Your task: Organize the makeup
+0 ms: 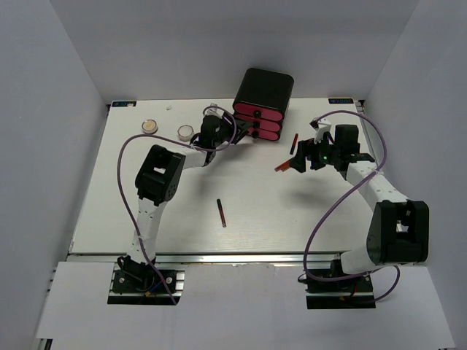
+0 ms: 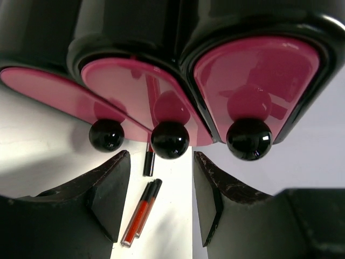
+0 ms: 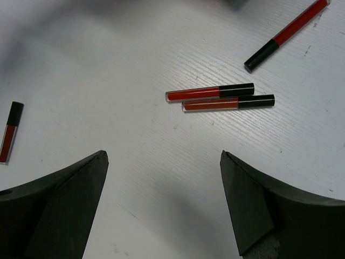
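A pair of red-and-black lip-gloss sticks (image 3: 221, 97) lies side by side on the table ahead of my open, empty right gripper (image 3: 161, 208); the pair also shows in the top view (image 1: 280, 167). A third stick (image 3: 285, 33) (image 1: 294, 141) lies further right, by the box. A fourth stick (image 1: 221, 212) lies alone mid-table and shows at the left of the right wrist view (image 3: 11, 132). Two round compacts (image 1: 150, 126) (image 1: 187, 132) sit at the back left. My left gripper (image 2: 161, 199) is open, its jaws just short of the middle drawer knob (image 2: 170, 139). No square palettes are in view.
The black box with three pink drawers (image 1: 263, 102) stands at the back centre, its drawers shut or nearly so. The box's three black knobs fill the left wrist view, with the stick pair (image 2: 141, 213) seen beyond them. Grey walls ring the table.
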